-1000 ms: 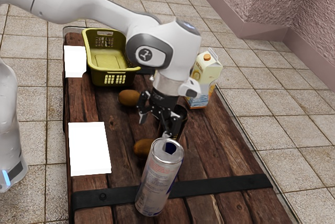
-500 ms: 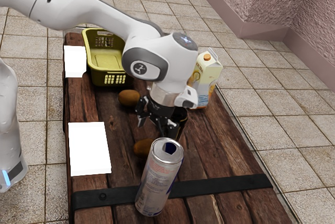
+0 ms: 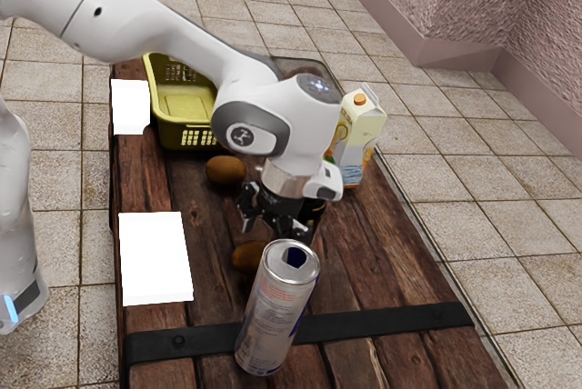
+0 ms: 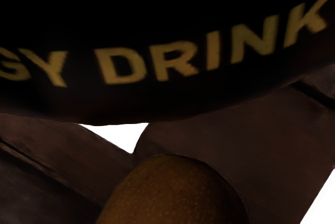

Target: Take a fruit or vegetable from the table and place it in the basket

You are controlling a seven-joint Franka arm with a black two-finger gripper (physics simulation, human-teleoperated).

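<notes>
The table (image 3: 205, 207) is being partly covered by the basket (image 3: 173, 136). The gripper (image 3: 271, 228) is being held with its fingers wide apart, near the black can (image 4: 172, 93). Below, a kiwi (image 3: 247, 257) is being borne by the table. Light, firm, slightly yielding flesh is being expected; against rolling, a gentle pinch across its middle is being favoured.

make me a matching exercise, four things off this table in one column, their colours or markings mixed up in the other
1 basket
2 carton
3 tall can
4 black can

A gold letters on its side
B orange cap
C yellow-green all over
D silvery top

Pairs: 1-C, 2-B, 3-D, 4-A
</notes>
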